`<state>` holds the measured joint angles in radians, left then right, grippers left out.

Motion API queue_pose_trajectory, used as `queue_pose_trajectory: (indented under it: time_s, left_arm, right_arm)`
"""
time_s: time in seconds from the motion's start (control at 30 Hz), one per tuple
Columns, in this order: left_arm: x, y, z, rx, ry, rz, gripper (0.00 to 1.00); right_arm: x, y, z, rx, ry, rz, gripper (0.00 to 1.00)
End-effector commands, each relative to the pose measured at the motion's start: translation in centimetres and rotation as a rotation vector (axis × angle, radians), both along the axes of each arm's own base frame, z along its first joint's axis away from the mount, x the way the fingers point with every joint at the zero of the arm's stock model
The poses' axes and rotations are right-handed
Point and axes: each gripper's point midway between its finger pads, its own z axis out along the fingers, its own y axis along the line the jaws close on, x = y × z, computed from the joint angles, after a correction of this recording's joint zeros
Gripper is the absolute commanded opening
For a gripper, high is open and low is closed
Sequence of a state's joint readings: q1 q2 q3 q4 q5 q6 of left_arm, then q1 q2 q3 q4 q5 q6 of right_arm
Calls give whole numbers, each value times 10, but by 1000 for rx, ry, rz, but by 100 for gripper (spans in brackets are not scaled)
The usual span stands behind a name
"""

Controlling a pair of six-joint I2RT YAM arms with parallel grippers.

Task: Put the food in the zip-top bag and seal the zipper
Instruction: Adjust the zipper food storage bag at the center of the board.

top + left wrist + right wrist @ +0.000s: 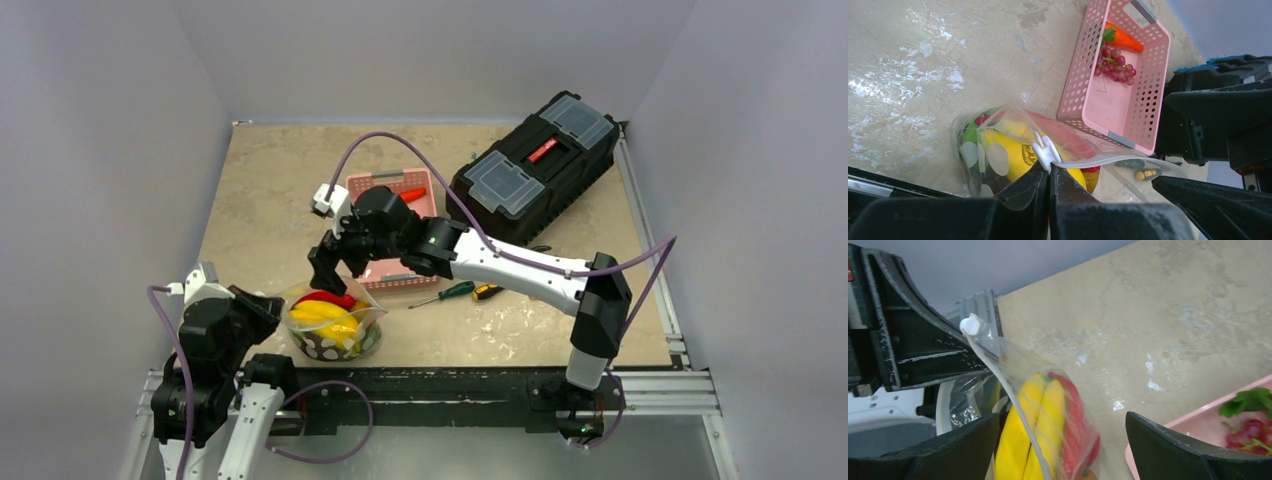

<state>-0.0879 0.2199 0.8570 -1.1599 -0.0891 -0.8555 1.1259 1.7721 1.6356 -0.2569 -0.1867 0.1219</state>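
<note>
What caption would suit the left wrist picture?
Left end effector pinches the bag, banana inside; carrot and grapes lie in the basket.

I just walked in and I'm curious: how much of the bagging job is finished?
Done: the banana bunch and a red piece sit in the zip-top bag. In hand: the left gripper pinches its mouth edge; the right gripper hangs open above. Left: carrot and grapes in the pink basket, then sealing.

Two arms in black joints and white shells: left arm (215, 338) at 7 o'clock, right arm (520, 263) based at 5 o'clock. Purple cable (390, 135) looped along each. Small white camera block (325, 200) at each wrist. Matte black jaws, scuffed pale along the edges.
</note>
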Motion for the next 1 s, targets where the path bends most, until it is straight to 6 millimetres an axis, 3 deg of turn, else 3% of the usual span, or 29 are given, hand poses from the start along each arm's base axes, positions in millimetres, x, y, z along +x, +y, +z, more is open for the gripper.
queue_pose_trajectory:
  time_s: [0.0,0.4,0.63,0.87,0.97]
  left_arm:
    - [5,-5,11,-39,-49,-3,0]
    - [11,-4,13,-105,-5,63,0]
    - [11,1,8,-156,53,148,0]
    - [3,11,0,-188,136,264,0]
    - [2,11,0,-193,143,271,0]
  right_arm:
    - [-21,4,54,194,34,186,99]
    - [-58,13,19,165,144,347,99]
    - [-89,23,2,63,-32,331,99]
    - [-73,27,-23,-107,-364,128,99]
    - [-63,27,-27,-148,-440,58,90]
